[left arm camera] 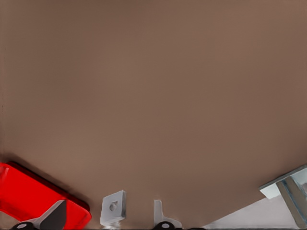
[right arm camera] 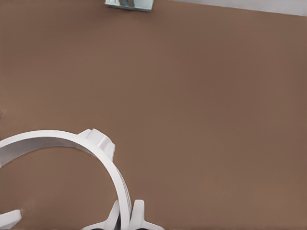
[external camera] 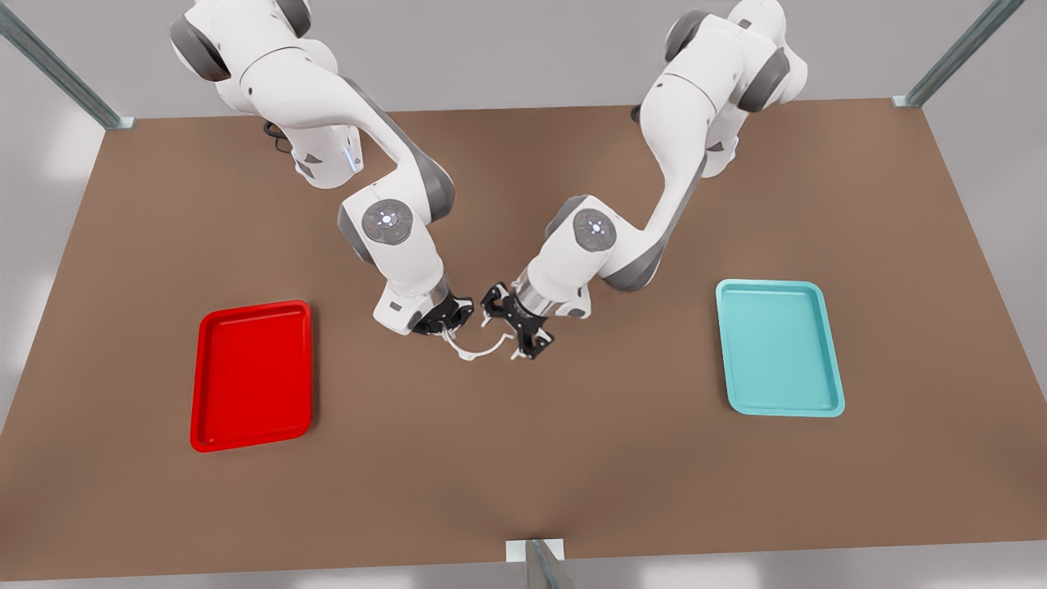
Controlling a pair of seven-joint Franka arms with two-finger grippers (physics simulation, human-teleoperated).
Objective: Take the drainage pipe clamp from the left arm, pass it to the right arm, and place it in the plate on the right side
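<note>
The drainage pipe clamp [external camera: 477,352] is a thin white half-ring hanging just above the brown table, between the two grippers at mid-table. My right gripper [external camera: 448,325], on the arm at the front view's left, is shut on one end of it. The right wrist view has the ring [right arm camera: 103,155] curving down between that gripper's white fingertips [right arm camera: 140,216]. My left gripper [external camera: 510,329], on the arm at the front view's right, stands open at the clamp's other end. That end's tab [left arm camera: 113,208] appears in the left wrist view. The red plate [external camera: 252,375] lies at the front view's left.
A teal tray [external camera: 779,348] lies at the front view's right. A metal frame post [external camera: 536,560] stands at the table's near edge, and other posts [external camera: 904,100] mark the far corners. Bare brown table lies between the grippers and each tray.
</note>
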